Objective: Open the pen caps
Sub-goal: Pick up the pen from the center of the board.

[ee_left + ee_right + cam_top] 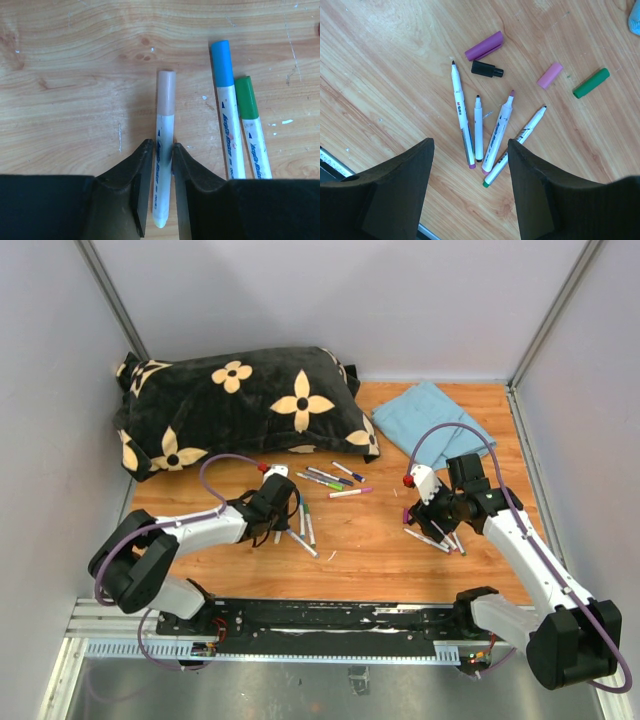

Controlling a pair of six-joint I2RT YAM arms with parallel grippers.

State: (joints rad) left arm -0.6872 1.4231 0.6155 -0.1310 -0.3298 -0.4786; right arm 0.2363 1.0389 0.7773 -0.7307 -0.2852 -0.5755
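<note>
Walls (330,300) box the desk (370,550) left, right and far. Pillow (240,405) fills far left and blue cloth (435,420) far right, so I get free room mid-desk and near. Left end effector (161,150) is closing around a white pen (162,132) mid-barrel, with its peach cap (166,92) free past the tips. Blue cap (221,62) and green cap (245,97) lie just right, on their pens. Right end effector (470,145) hangs released over uncapped pens (478,125), with loose caps (484,45) beyond. Caps look light, stiff, slick and friction-fit: I'd pinch mid-cap and pull straight along the barrel.
</note>
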